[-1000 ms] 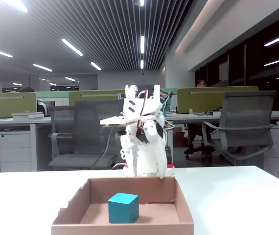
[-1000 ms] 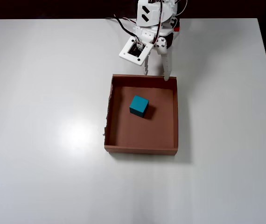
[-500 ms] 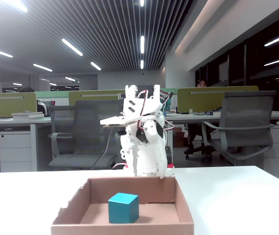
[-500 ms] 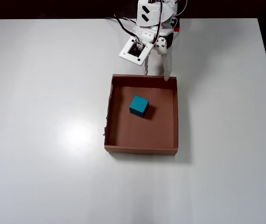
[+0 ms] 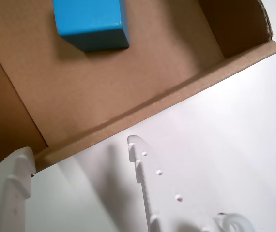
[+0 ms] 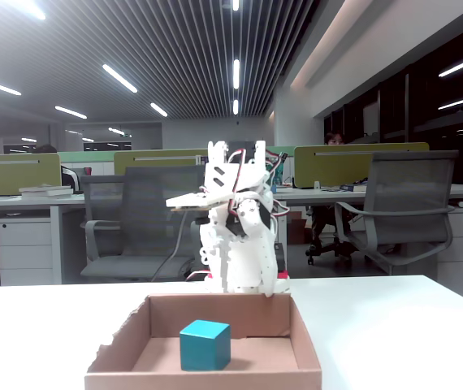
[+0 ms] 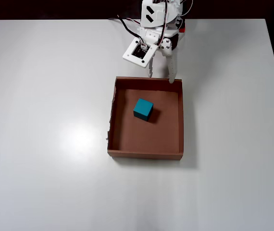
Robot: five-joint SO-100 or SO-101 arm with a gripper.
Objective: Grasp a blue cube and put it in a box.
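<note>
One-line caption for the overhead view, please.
Blue cube lies inside the box; the open, empty gripper hangs just outside its wall.

In the overhead view, the blue cube [image 7: 143,109] lies inside the box [image 7: 180,120], with the claw [image 7: 161,77] just beyond its upper wall.

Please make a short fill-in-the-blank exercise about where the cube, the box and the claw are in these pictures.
1. The blue cube lies ____ the box.
2. The claw holds ____.
3. In the overhead view, the claw's fingertips sit at the box's ____ wall.
4. The box stands on a ____ table.

Missing words: inside; nothing; top; white
</note>
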